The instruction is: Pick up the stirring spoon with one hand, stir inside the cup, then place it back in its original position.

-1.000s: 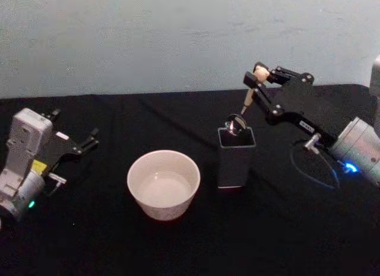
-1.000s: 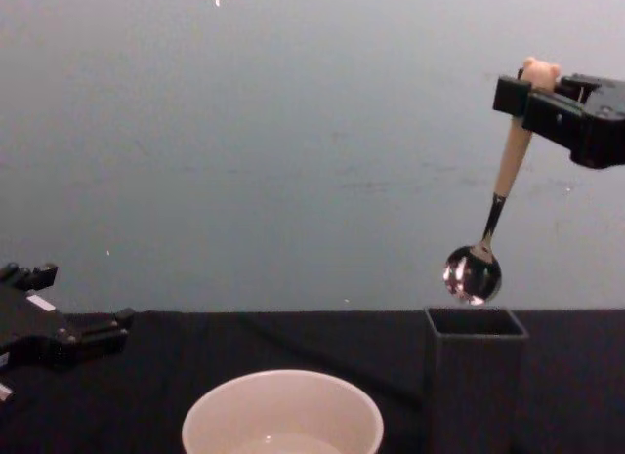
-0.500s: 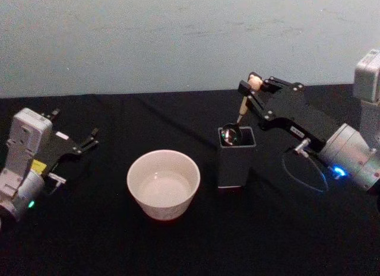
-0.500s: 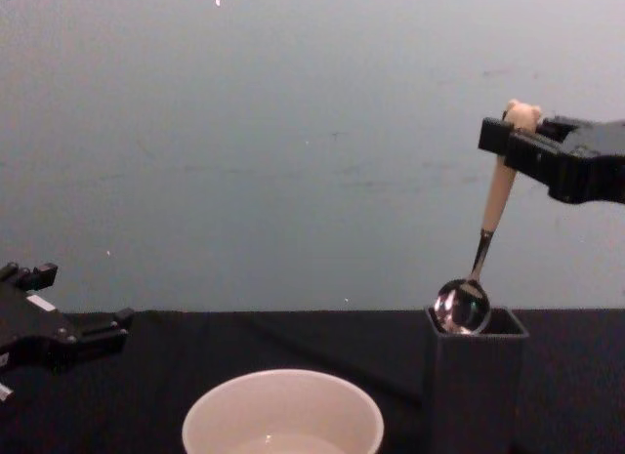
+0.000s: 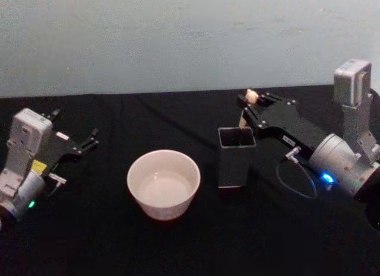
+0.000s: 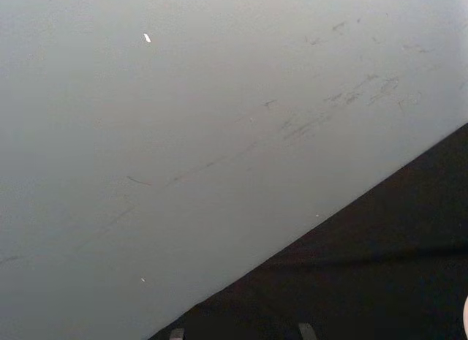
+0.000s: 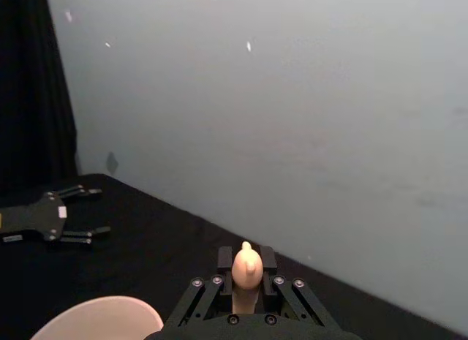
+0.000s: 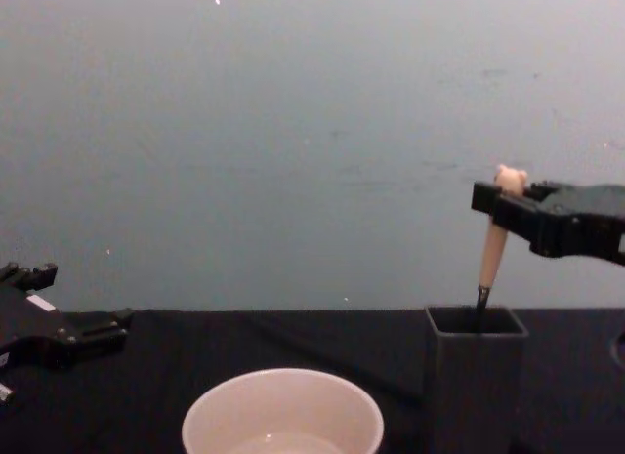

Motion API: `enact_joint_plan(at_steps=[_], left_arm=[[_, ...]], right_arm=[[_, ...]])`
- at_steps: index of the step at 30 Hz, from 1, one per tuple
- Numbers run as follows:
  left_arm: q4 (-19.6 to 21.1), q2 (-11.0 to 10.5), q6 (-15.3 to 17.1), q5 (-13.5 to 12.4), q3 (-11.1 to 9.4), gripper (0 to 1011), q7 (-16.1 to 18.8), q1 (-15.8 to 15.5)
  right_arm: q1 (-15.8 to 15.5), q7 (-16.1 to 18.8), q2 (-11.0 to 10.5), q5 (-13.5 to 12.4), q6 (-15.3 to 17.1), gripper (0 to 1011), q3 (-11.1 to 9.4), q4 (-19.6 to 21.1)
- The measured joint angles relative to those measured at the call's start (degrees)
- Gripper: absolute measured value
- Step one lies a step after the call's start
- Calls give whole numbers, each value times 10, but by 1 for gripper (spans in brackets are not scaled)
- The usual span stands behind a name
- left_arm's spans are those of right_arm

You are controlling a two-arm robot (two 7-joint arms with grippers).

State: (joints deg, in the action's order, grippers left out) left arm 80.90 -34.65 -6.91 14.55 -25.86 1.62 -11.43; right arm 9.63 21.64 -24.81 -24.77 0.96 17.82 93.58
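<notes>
Right gripper [image 8: 503, 198] sits just above the holder [image 8: 476, 376], jaws closed on the top of the spoon [image 8: 491, 249] handle, right below the little bear head. Spoon hangs tilted, its lower end down inside the holder; the metal bowl end is hidden by the holder walls, only the beige handle and a bit of black neck stick out above the rim. Head view has the same: right gripper [image 5: 248, 102] over the far right corner of the holder [image 5: 236, 157], bear head [image 5: 252, 95] poking up between the jaws. Right wrist view looks down on the bear head [image 7: 246, 265] pinched between the two fingers.

Cup [image 5: 163, 184] stands on the black table [image 5: 107, 240], just left of the holder, not touching it.

Left gripper [image 5: 86, 141] parked at the left side of the table, well apart from the cup, jaws spread open, holding nothing
</notes>
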Motion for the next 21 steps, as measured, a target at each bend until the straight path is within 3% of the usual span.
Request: enact_joint_plan(at_steps=[6,21], left_arm=[[0,0,0,0,0,1001,0,0],[0,0,0,0,0,1001,0,0]], right_arm=[[-3,-12,12,-3,19,213,0,-12],[-2,-19,26,-2,31,213,3,-34]])
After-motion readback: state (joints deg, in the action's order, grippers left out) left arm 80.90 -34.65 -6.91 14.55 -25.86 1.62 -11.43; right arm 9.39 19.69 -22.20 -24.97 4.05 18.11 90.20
